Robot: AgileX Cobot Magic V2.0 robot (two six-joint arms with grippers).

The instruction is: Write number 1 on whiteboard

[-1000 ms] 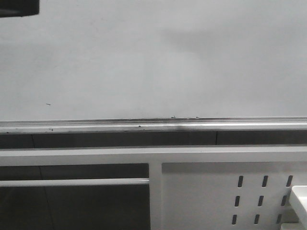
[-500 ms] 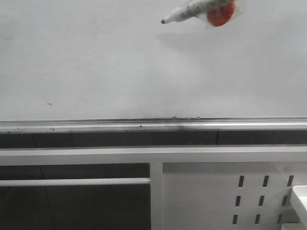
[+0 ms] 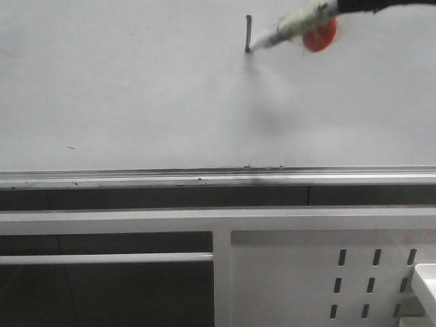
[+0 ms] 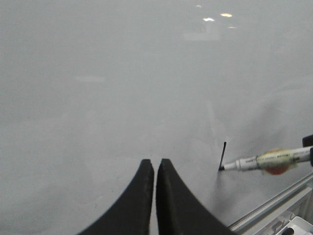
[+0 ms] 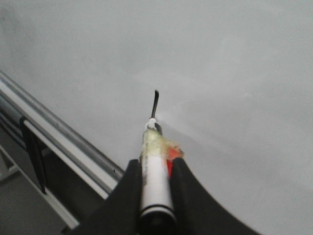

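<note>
— What have you got in your right gripper (image 5: 155, 188)?

— A marker (image 5: 155, 171). My two dark fingers (image 5: 128, 191) are clamped on its white barrel, one on each side. There is yellowish tape and an orange-red patch on the barrel just ahead of my fingertips. From the front, the marker (image 3: 294, 26) slants down from the upper right corner, above the silver rail (image 3: 218, 178) of the whiteboard (image 3: 136, 88).

— And where is its tip?

— Against the whiteboard (image 5: 234, 73), at the lower end of the number 1 (image 5: 155, 102). That stroke is thin, dark and nearly upright. In the front view, the number 1 (image 3: 248, 33) sits high on the board, well above the rail, and the marker tip meets its bottom end.

— Your left gripper (image 4: 155, 166)?

— Its two black fingers (image 4: 142, 196) are pressed together with only a hairline between them, and nothing is between them. It hangs over the whiteboard (image 4: 98, 88). From that wrist I see the number 1 (image 4: 222, 155) near my fingertips, with the marker (image 4: 266, 160) lying across from the stroke towards the rail (image 4: 274, 203).

— Anything else near the rail?

— A few tiny dark specks along it, and a white perforated panel (image 3: 327, 272) beneath it.
</note>
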